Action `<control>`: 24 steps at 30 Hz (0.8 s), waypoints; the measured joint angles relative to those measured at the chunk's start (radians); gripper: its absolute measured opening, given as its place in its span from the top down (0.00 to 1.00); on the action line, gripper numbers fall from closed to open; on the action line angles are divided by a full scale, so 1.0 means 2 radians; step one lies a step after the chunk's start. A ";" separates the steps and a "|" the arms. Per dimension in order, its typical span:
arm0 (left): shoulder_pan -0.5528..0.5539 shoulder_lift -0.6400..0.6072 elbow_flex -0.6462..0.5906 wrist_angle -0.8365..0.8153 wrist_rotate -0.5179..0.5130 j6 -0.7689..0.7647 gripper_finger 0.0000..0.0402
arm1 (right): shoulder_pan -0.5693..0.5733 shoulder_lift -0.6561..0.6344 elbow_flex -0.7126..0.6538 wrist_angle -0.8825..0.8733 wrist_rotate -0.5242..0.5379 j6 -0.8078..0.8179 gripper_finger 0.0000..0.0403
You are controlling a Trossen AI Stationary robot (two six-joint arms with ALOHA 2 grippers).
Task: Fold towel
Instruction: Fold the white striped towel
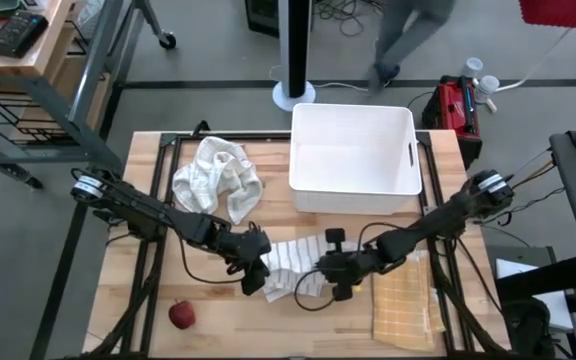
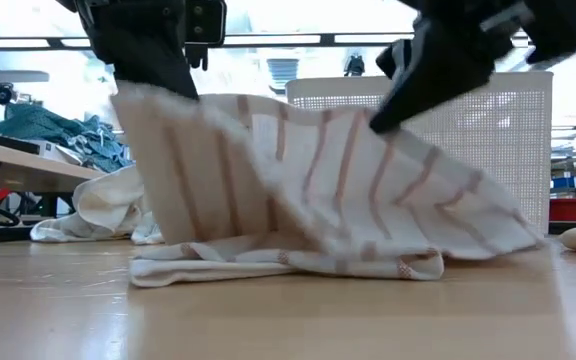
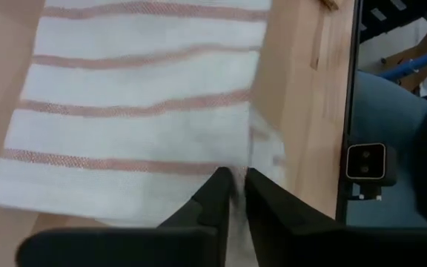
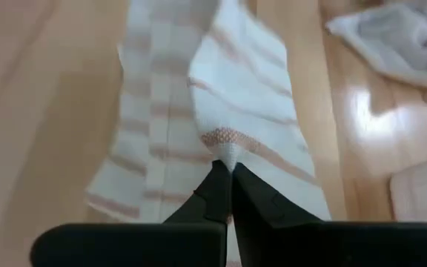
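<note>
A white towel with thin pink stripes (image 1: 286,262) lies at the table's middle near the front. Two of its parts are lifted, and its lower folds (image 2: 288,262) rest on the wood. My left gripper (image 1: 255,275) is shut on its left side, and my right gripper (image 1: 334,282) is shut on its edge farther right. In the low view the cloth rises steeply to the left gripper (image 2: 158,80) and slopes up to the right gripper (image 2: 393,100). My left gripper pinches the towel's edge (image 3: 237,165) between its two fingers, slanting down from the table's left. The raised corner (image 2: 140,100) is lifted clear, and the cloth hangs down from it to the table. One layer or several, I cannot tell. My right gripper pinches a hemmed edge (image 4: 224,148) of the towel at its fingertips (image 4: 215,182), slanting down from the table's right. The edge there is lifted clear, and the cloth falls away from it in a slack slope onto the table.
A crumpled white cloth (image 1: 218,180) lies at the far left and a white bin (image 1: 353,160) stands at the far middle. A folded yellow cloth (image 1: 403,305) lies at the near right and a red apple (image 1: 181,315) at the near left.
</note>
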 joint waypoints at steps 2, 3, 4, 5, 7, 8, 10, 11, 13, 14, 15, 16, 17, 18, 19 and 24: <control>-0.001 0.000 0.000 0.000 0.000 0.006 0.88 | 0.000 -0.004 0.007 -0.009 0.000 -0.003 1.00; -0.002 0.000 0.000 0.000 0.000 0.010 0.86 | 0.000 -0.005 0.012 -0.016 0.001 -0.004 1.00; -0.003 0.000 0.000 0.000 0.000 0.015 0.84 | 0.000 -0.005 0.016 -0.022 0.000 -0.005 1.00; -0.005 0.000 0.000 0.000 0.000 0.018 0.83 | 0.000 -0.005 0.020 -0.030 0.001 -0.006 1.00; -0.006 0.000 0.000 0.004 -0.001 0.024 0.79 | 0.000 -0.005 0.025 -0.029 0.001 -0.007 1.00; -0.008 0.000 0.000 0.011 -0.009 0.026 0.77 | 0.000 -0.004 0.027 -0.029 0.002 -0.007 1.00; -0.012 0.001 0.000 0.027 -0.028 0.036 0.73 | 0.000 -0.002 0.030 -0.030 0.003 -0.006 1.00; -0.013 0.003 0.000 0.045 -0.037 0.044 0.71 | 0.000 -0.002 0.031 -0.031 0.003 -0.004 1.00; -0.018 0.005 0.000 0.076 -0.055 0.068 0.67 | -0.001 -0.002 0.035 -0.030 0.003 0.002 1.00; -0.020 0.006 0.000 0.095 -0.067 0.079 0.65 | -0.003 0.000 0.038 -0.028 0.003 0.006 1.00; -0.021 0.010 0.000 0.118 -0.081 0.090 0.63 | -0.005 0.002 0.040 -0.028 0.004 0.009 1.00; -0.023 0.013 0.001 0.134 -0.092 0.101 0.61 | -0.007 0.003 0.040 -0.030 0.004 0.015 1.00; -0.025 0.016 0.001 0.140 -0.104 0.115 0.59 | -0.009 0.003 0.041 -0.032 0.004 0.020 1.00; -0.025 0.021 0.000 0.145 -0.110 0.125 0.58 | -0.012 0.003 0.042 -0.031 0.005 0.024 1.00; -0.025 0.026 0.000 0.151 -0.115 0.132 0.57 | -0.014 0.004 0.044 -0.028 0.008 0.031 1.00; -0.026 0.047 0.001 0.152 -0.118 0.117 0.52 | -0.028 0.005 0.044 -0.033 0.014 0.055 1.00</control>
